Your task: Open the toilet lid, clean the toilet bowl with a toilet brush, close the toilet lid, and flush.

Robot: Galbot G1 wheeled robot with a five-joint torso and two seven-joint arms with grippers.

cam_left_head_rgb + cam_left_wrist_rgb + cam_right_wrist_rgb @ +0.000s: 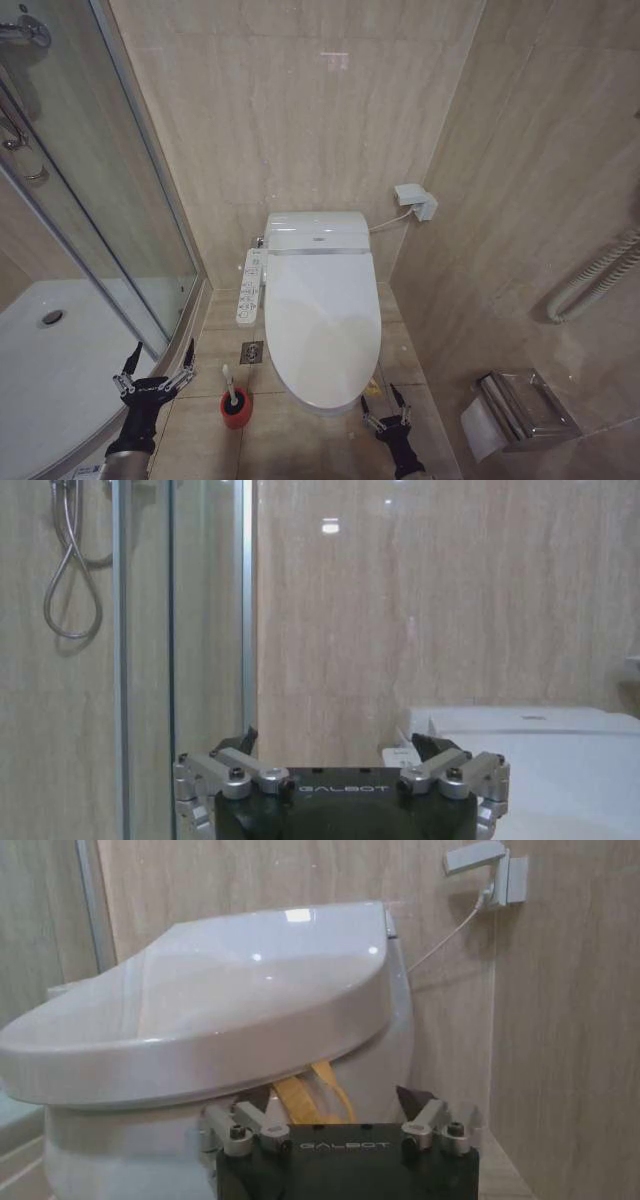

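The large glossy white oval plastic toilet lid [322, 325] is seen shut flat over the toilet, so opening appears not yet begun. The right gripper [386, 409], fingers spread apart, is held low beside the lid's front rim, probably to lift it. Left of the lid, the white-handled toilet brush [231, 389] is stood in its red cup, and beyond it the empty left gripper [153, 368] is held spread wide.

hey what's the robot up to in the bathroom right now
Nothing is being handled yet. The toilet lid is shut. The toilet brush stands in its red holder on the floor left of the toilet. The left claw hangs open by the shower door, a little left of the brush. The right claw is open too, low at the front right of the toilet, just below the lid's edge.
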